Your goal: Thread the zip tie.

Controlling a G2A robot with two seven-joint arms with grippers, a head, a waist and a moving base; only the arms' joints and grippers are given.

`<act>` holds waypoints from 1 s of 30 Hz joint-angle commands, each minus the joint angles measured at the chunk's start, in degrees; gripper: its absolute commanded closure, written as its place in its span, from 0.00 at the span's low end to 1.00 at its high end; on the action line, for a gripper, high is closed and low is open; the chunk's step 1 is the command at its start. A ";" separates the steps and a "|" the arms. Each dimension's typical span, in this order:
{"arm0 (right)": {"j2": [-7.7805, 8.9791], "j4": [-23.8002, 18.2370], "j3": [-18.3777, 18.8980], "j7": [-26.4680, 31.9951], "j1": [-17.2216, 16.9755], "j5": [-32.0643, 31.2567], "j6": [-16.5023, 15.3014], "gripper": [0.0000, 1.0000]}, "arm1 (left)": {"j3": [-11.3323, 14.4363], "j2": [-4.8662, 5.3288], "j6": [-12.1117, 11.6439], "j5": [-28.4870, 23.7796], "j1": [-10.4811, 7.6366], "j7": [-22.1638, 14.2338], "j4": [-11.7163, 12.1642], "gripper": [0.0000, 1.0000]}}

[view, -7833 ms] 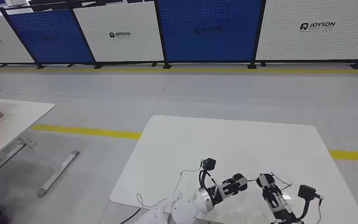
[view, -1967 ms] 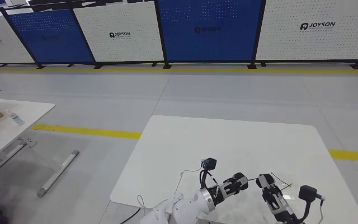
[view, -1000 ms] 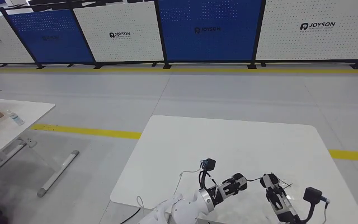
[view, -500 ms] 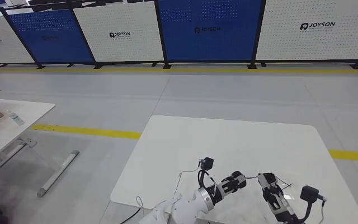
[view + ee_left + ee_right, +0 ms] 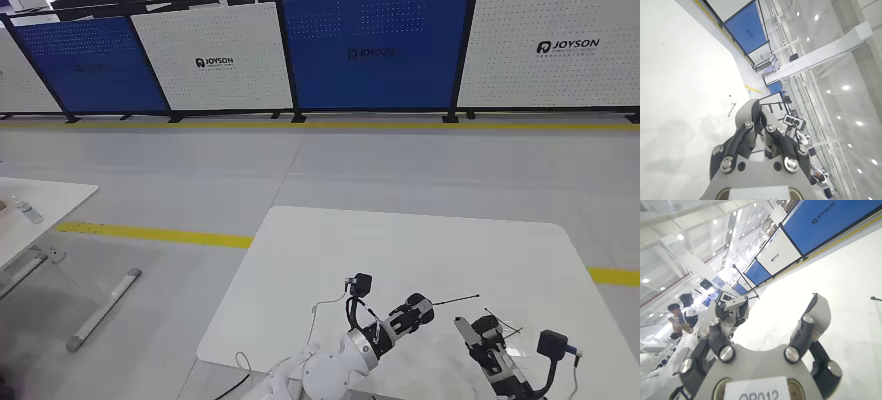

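Observation:
My left gripper [image 5: 424, 303] [image 5: 758, 106] is shut on a thin black zip tie [image 5: 455, 299]. The tie sticks out from its fingers over the white table [image 5: 400, 250], towards the right arm. In the right wrist view the left gripper [image 5: 745, 302] holds this zip tie [image 5: 745, 279] with the long end and its head pointing up. My right gripper [image 5: 475, 326] [image 5: 766, 302] stands open a short way off, low over the table, with nothing between its fingers.
A loose zip tie [image 5: 508, 324] [image 5: 732, 107] [image 5: 874, 298] lies on the table beside the right gripper. Both arms are near the table's front edge. Blue and white partition panels [image 5: 370, 50] stand far behind.
Half a second ago both grippers met at the zip tie. The right gripper has since let go and drawn back, and the left arm has shifted left with the tie.

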 commanded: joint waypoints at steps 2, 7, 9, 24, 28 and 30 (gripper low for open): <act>0.00 0.00 0.00 0.01 0.00 0.00 0.00 0.00 | 0.00 0.00 0.00 0.00 0.00 0.00 0.00 1.00; 0.04 0.38 0.71 0.23 0.68 -5.25 1.21 0.00 | -0.55 -0.06 -0.51 -1.49 0.66 1.32 -0.84 1.00; 0.07 0.64 1.13 -0.75 0.43 -8.16 1.58 0.00 | -1.08 0.00 -0.74 -2.07 1.01 1.53 -1.22 1.00; -0.03 1.77 1.03 -3.96 0.21 -19.94 5.03 0.00 | -1.83 0.20 -1.60 -4.69 2.08 -0.58 -2.35 1.00; 0.01 2.27 0.03 -1.43 1.41 -23.26 4.14 0.00 | -1.43 0.16 -1.86 -5.58 2.00 -1.91 -2.26 1.00; 0.03 2.72 -0.10 -0.88 2.00 -24.95 3.88 0.00 | -1.22 0.17 -2.02 -6.38 1.93 -3.28 -2.25 1.00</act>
